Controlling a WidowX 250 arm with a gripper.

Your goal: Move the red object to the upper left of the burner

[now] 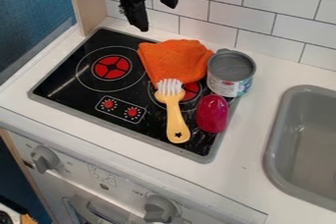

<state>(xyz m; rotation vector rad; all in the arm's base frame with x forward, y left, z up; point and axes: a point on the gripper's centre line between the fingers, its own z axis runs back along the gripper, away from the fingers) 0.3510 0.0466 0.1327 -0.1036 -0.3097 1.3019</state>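
The black gripper (157,16) hangs at the top of the view, above the stove's back edge, with its two fingers apart and nothing between them. A shiny pinkish-red rounded object (212,113) lies at the right side of the black stovetop, below and right of the gripper. The left burner (111,67) is uncovered, a red disc inside a thin ring. Another burner (191,92), on the right, is partly hidden under an orange cloth and a brush.
The orange cloth (174,61) is bunched at the stove's back right. A yellow brush (175,115) with white bristles lies left of the red object. Behind that object stands a can (230,72). A grey sink (308,139) is at the right, a tiled wall (269,19) behind.
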